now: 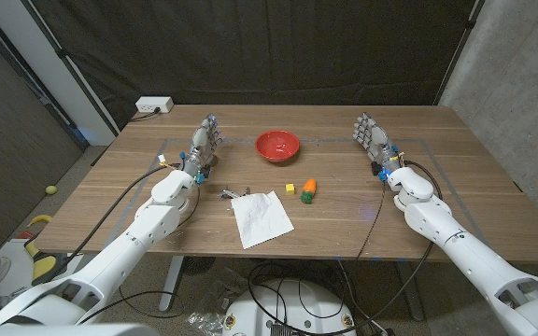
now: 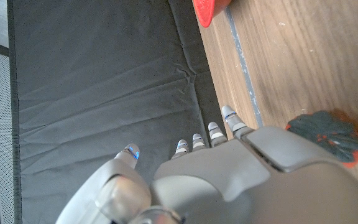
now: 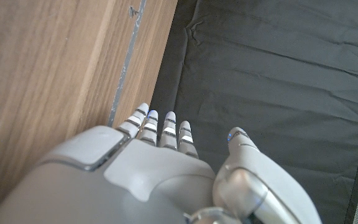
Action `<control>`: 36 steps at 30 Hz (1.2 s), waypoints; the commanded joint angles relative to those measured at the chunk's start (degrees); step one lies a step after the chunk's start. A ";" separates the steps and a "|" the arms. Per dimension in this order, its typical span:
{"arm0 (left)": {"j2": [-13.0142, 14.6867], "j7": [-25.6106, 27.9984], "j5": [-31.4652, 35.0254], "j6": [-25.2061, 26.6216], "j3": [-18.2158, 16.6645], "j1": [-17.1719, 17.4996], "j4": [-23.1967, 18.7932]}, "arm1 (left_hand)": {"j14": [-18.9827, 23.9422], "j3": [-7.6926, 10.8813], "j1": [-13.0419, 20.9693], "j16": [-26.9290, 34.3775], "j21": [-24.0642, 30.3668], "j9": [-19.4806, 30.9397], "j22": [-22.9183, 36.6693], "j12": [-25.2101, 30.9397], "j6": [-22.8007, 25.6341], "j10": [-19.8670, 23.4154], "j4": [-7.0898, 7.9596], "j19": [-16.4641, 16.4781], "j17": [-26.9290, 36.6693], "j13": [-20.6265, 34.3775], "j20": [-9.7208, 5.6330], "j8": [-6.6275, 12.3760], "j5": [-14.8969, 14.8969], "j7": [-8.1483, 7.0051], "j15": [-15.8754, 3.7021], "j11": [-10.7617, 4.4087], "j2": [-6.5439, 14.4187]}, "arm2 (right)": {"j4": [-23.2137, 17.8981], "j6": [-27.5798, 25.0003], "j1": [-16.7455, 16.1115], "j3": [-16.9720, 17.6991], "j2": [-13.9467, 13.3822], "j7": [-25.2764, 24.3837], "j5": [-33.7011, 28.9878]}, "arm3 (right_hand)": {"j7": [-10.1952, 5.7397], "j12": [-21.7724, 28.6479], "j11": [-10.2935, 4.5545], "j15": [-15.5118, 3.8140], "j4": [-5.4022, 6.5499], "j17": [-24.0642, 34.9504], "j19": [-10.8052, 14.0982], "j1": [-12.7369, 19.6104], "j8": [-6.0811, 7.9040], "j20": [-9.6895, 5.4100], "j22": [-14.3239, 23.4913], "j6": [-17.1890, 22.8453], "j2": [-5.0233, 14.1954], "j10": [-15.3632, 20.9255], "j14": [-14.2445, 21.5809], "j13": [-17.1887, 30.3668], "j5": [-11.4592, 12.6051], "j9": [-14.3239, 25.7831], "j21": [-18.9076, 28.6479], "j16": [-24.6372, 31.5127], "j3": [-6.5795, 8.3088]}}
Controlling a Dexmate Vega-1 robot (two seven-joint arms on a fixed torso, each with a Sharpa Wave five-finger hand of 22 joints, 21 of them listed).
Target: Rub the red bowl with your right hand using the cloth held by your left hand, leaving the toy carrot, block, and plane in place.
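Observation:
The red bowl (image 1: 277, 146) stands at the table's far middle; its rim (image 2: 211, 9) also shows in the left wrist view. A white cloth (image 1: 261, 218) lies loose on the table nearer the front, with no hand on it. Just beyond the cloth are a small grey toy plane (image 1: 234, 194), a yellow block (image 1: 290, 188) and an orange toy carrot (image 1: 308, 189). My left hand (image 1: 205, 145) (image 2: 229, 180) stands left of the bowl, fingers apart, holding nothing. To the bowl's right my right hand (image 1: 374, 140) (image 3: 160, 174) is raised with its fingers spread, also holding nothing.
A dark round disc with orange marks (image 2: 328, 134) lies on the wood beside my left hand. A white power strip (image 1: 153, 105) sits at the table's back left corner. Blue tape lines (image 1: 418, 142) mark the tabletop. A black curtain (image 1: 306, 47) hangs behind the table.

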 commanded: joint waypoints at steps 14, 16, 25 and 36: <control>-0.80 -2.31 5.78 8.55 -0.60 -4.45 1.46 | 8.28 4.56 10.12 0.01 0.43 0.06 0.13 2.15 6.16 11.75 -5.92 3.83 0.01 0.20 0.86 1.79 -0.21 0.38 -0.47 0.48 1.53 | -9.60 -7.33 -3.71 3.30 -1.41 -1.22 -16.95 | -0.09 1.29 0.73 -0.35 -0.83 0.28 1.63 1.58 0.81 0.95 0.37 3.95 0.02 4.04 4.06 0.28 0.35 0.28 0.75 0.58 1.27; -0.66 -3.05 6.51 9.23 -0.23 -5.31 1.91 | 8.82 4.91 10.95 0.00 0.43 0.06 0.13 2.08 6.51 12.17 -6.46 4.06 0.00 0.20 0.92 1.79 -0.32 0.47 -0.72 0.26 1.51 | -10.69 -7.74 -4.03 3.05 -1.98 -1.61 -18.33 | -0.05 1.34 0.66 -0.39 -0.93 0.27 1.68 1.70 0.78 0.90 0.38 4.04 0.03 4.25 4.16 0.28 0.37 0.29 0.76 0.52 1.35; 0.00 -5.63 11.11 11.63 2.02 -9.47 3.86 | 10.66 6.27 14.43 -0.30 0.46 0.06 0.17 2.46 8.69 15.95 -8.68 5.02 0.03 0.22 0.69 1.96 -1.02 1.26 -1.08 0.46 1.35 | -17.54 -12.06 -5.85 1.75 -5.36 -4.54 -24.88 | -0.16 1.26 0.47 -0.50 -1.25 0.25 1.83 2.15 0.67 0.88 0.40 4.25 0.13 4.37 4.32 0.28 0.44 0.29 0.77 0.30 1.67; 1.31 -5.69 17.83 15.34 4.77 -13.06 3.13 | 11.49 6.52 16.07 -0.49 0.60 0.05 0.18 2.02 9.14 16.34 -10.07 5.86 0.01 0.22 0.12 1.79 -1.47 1.20 -1.26 0.20 0.37 | -24.00 -15.06 -7.45 0.47 -7.96 -5.76 -28.94 | -0.32 1.17 0.25 -0.84 -1.60 0.24 1.94 2.65 0.53 0.76 0.41 4.40 0.23 4.49 4.65 0.28 0.50 0.30 0.75 0.15 2.00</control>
